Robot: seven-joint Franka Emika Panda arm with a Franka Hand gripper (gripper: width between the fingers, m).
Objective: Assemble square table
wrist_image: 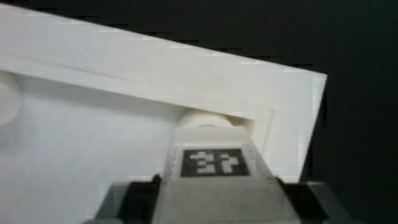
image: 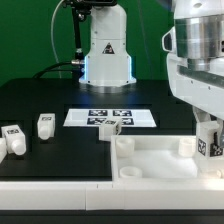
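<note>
White leg (wrist_image: 215,150) pinched in tool (wrist_image: 215,198) at tabletop (image: 150,160) corner; loose legs (image: 45,124) nr marker board (image: 80,117).

Legible text, brands, numerals: none in either view.

Sign, one: dark triangle on the white robot base (image: 107,48); the symbol inside is too small to read.

Square black-and-white tags, coded patterns rather than letters:
- two rows printed on the marker board (image: 110,116);
- one on the far-left leg (image: 14,140);
- one on the second leg (image: 45,124) beside it;
- one on the middle leg (image: 112,127), in front of the board;
- one on the corner leg (wrist_image: 215,150), seen sharpest in the wrist view, at the corner of the tabletop (wrist_image: 107,70).
</note>
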